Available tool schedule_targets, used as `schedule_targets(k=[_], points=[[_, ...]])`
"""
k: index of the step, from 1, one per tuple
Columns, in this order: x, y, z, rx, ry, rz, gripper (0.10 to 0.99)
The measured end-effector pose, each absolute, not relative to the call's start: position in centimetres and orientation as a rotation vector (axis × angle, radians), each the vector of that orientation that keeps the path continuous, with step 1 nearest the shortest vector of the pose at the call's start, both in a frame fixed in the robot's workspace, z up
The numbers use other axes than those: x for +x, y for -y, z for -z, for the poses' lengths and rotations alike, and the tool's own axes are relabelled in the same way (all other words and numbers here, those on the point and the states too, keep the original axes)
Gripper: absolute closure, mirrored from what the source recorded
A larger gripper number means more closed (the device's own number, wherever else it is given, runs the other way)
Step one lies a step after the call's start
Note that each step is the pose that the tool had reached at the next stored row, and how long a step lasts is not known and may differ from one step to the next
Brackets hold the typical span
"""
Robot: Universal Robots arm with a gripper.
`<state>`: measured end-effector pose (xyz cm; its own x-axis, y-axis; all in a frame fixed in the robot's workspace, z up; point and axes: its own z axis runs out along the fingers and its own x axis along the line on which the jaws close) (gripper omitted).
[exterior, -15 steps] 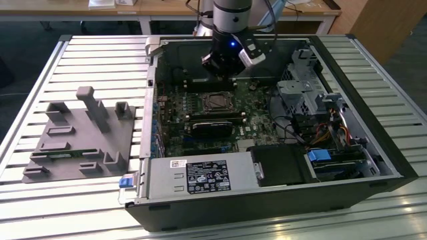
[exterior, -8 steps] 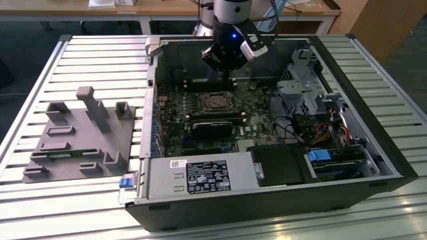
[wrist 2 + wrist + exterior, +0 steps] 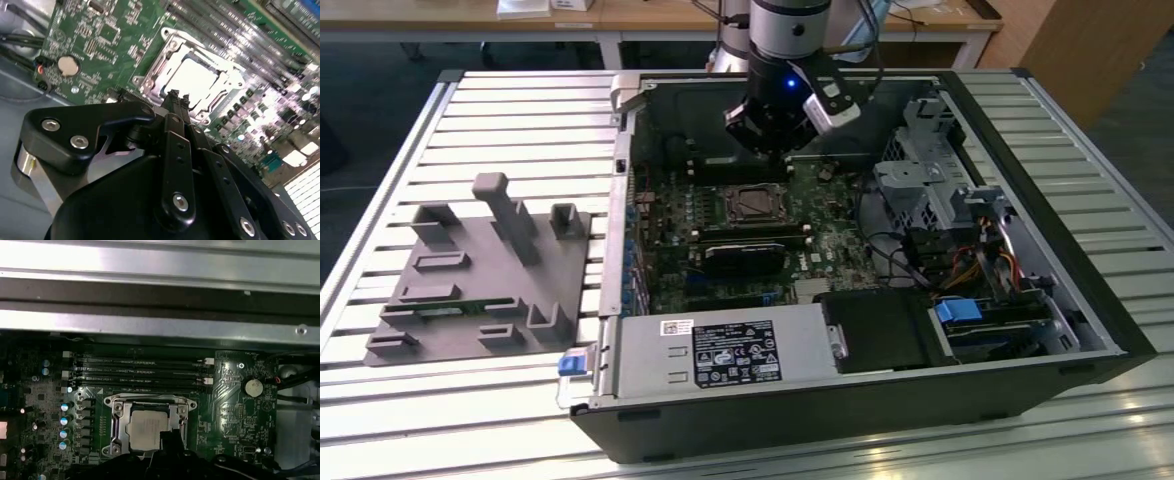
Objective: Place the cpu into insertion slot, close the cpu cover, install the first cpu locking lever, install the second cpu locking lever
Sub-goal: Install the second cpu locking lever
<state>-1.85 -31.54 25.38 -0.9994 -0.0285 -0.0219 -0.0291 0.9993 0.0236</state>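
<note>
The cpu [image 3: 145, 429] lies flat in the insertion slot [image 3: 754, 205] on the green board, its dull silver top [image 3: 197, 80] showing. The cpu cover [image 3: 116, 422] is a thin silver frame lying down around the chip, also seen as the cpu cover [image 3: 165, 47] in the second wrist view. My gripper [image 3: 177, 96] hangs just above the socket's edge with its black fingers pressed together and nothing between them. In the exterior view the gripper [image 3: 769, 148] is over the board just behind the socket. I cannot tell how the locking levers stand.
The open computer case [image 3: 1067, 300] walls in the board. A black heatsink block [image 3: 747, 258] sits in front of the socket, memory slots [image 3: 140, 372] behind it, and a coin battery [image 3: 252, 386] beside it. A grey fixture [image 3: 480, 270] stands on the exterior view's left.
</note>
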Motion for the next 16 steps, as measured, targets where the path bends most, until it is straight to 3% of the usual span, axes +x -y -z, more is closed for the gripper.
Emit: schedule_targets(k=[16], points=[[-1.9, 33.4, -25.4, -0.045, -3.119, -0.037, 0.98]])
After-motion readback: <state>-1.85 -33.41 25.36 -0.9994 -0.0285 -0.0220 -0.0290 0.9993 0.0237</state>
